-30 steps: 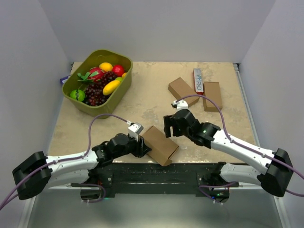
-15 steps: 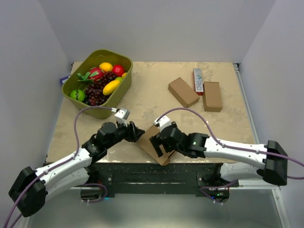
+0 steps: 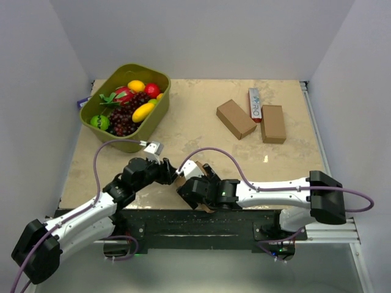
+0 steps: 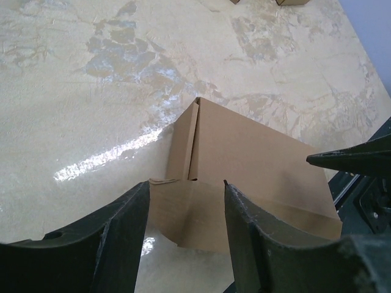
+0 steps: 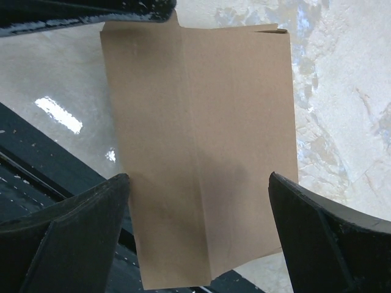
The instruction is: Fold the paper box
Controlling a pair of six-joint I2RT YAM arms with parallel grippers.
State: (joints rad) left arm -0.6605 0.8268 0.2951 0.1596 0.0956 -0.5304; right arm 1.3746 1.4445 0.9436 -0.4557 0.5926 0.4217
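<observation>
**Both grippers close over the box at the table's near edge**

The table [image 3: 201, 137] is a glossy, mottled beige slab boxed in by plain white walls [image 3: 201, 36] on three sides, with a black frame [image 3: 201, 224] along its near edge. At the far left stands a green bin [image 3: 154, 121] holding fruit [image 3: 125, 107]. At the far right lie two plain brown boxes [image 3: 235, 118] with a narrow white-and-red carton [image 3: 255, 104] between them.

The paper box [image 4: 244, 159] sits near the middle of the near edge, one corner out over the black frame.

A second ago the right arm was bent, with its gripper off the box's far right side, and the left gripper sat at the box's left edge. Half a second ago the right gripper had come down onto the box. Now the right arm lies stretched along the near edge, and from above its gripper hides nearly all of the cardboard. The left arm has barely shifted in that last half second.

The left gripper [image 4: 185, 188] has its fingers [image 4: 116, 238] parted. A small flap at the box's end fills the gap between them, but whether the pads press on it I cannot tell. The right gripper [image 5: 198, 178] is spread wide – its two fingers [image 5: 330, 238] sit over the long edges of the flat brown panel, gripping nothing. The tip of a left finger shows at the panel's far end in the right wrist view.
</observation>
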